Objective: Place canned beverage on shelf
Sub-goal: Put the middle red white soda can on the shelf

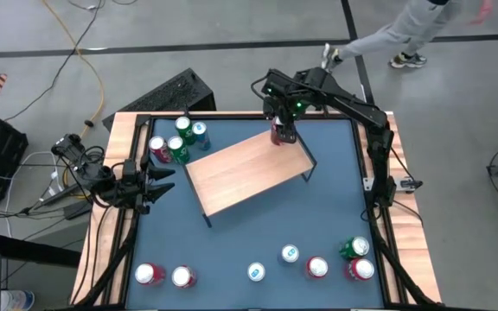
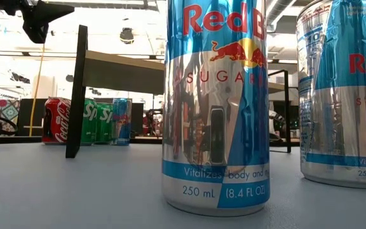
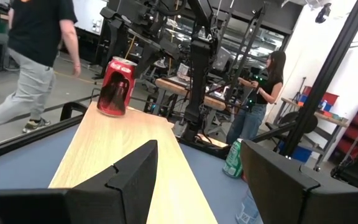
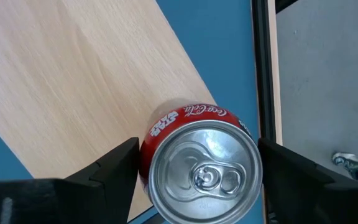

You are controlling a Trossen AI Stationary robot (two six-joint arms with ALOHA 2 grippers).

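At the shelf [image 1: 247, 174] corner, right gripper [image 1: 283, 135] straddles the upright red can [image 4: 199, 158], fingers closed on its sides.

I see the shelf [image 1: 245, 173] lying slantwise across the middle of the table [image 1: 335, 207], its top bare except for a red can [image 1: 281, 136] at its far right corner. Cans [image 1: 178, 142] crowd the far left corner, and more cans [image 1: 318, 259] line the near edge. Between shelf and near row, open blue surface.
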